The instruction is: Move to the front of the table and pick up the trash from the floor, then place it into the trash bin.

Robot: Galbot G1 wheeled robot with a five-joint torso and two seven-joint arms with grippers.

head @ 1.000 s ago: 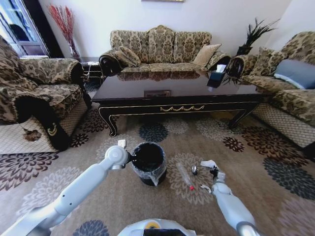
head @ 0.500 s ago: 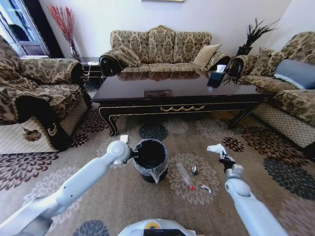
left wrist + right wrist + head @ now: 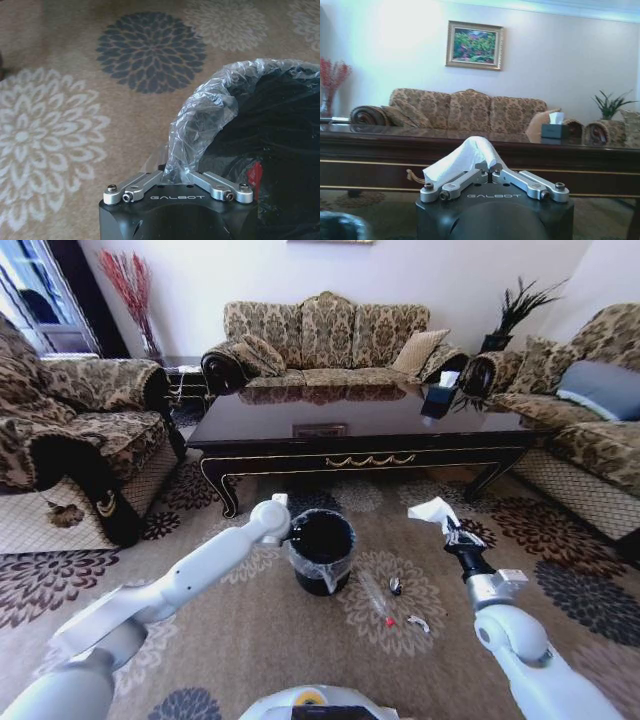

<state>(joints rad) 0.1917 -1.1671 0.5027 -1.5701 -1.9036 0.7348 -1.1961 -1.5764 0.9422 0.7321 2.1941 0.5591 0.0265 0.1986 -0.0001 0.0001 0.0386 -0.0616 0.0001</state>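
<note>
Since the previous frame both arms are showing displacement: the right gripper (image 3: 446,528) is standing higher and farther from the robot, with a white paper piece (image 3: 432,509) carried along, and the left gripper (image 3: 286,532) together with the trash bin (image 3: 322,552) is farther right and closer to the table (image 3: 370,430).

Right gripper: its fingers are pressing together on the crumpled white paper, which is sticking up above them in the right wrist view (image 3: 462,157). It is hanging raised over the floor (image 3: 250,630), in front of the table's near edge, right of the bin and well apart from it.

Left gripper: in the left wrist view (image 3: 177,175) its fingers are pinching the clear plastic liner (image 3: 200,117) at the bin's rim. The bin is held up off the carpet, near the table's front, with the left arm reaching to its left side.

Remaining trash: a clear plastic bottle (image 3: 376,597) with a red cap is lying on a pale flower medallion just right of the bin. A small dark piece (image 3: 395,586) is lying just beside the bottle, and a white bit (image 3: 418,623) is resting nearer the robot.
</note>
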